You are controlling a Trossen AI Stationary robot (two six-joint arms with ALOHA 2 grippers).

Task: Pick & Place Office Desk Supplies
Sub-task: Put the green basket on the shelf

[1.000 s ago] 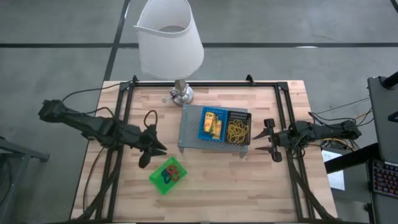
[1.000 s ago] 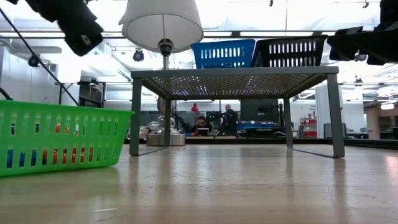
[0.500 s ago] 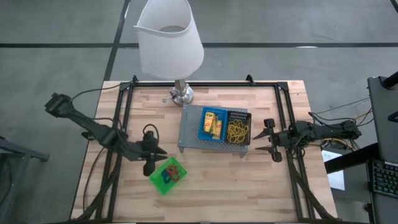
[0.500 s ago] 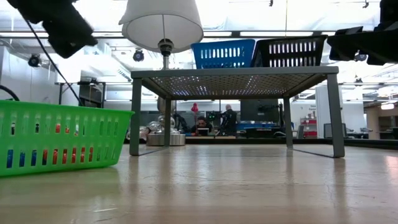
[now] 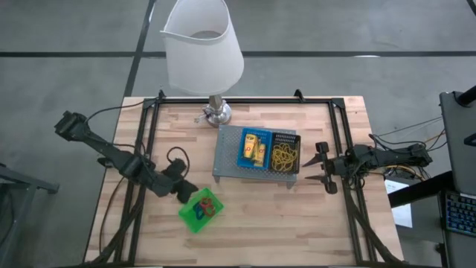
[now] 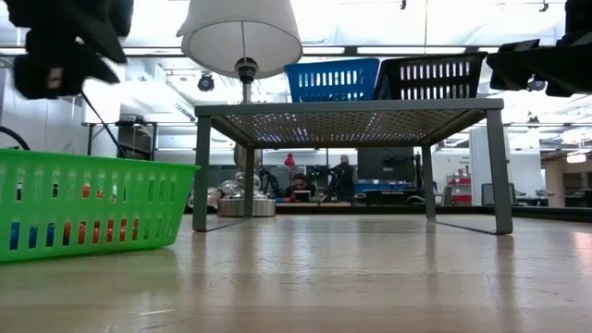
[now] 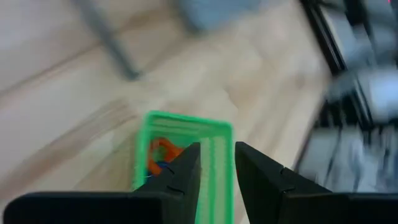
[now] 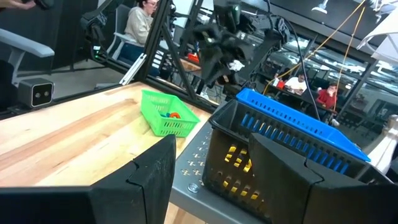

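The left wrist view showed the left gripper [image 7: 216, 163] part-open, empty, over the green bin's [image 7: 219, 134] wall, lower centre.

The desk [image 5: 245, 216] is pale wood with a plank pattern. The green bin [image 5: 201, 210] has slatted walls and holds red and blue loops [image 5: 202, 209]. The blue bin [image 5: 255, 147] holds yellow sticks [image 5: 254, 148]; the black bin [image 5: 284, 152] holds yellow-orange rubber bands [image 5: 283, 156]. Both sit on a grey mesh tray [image 5: 227, 152]. The lamp [image 5: 202, 52] has a white shade and silver base. Both arms are black, as are the left end effector [image 5: 184, 193] and right end effector [image 5: 316, 168].
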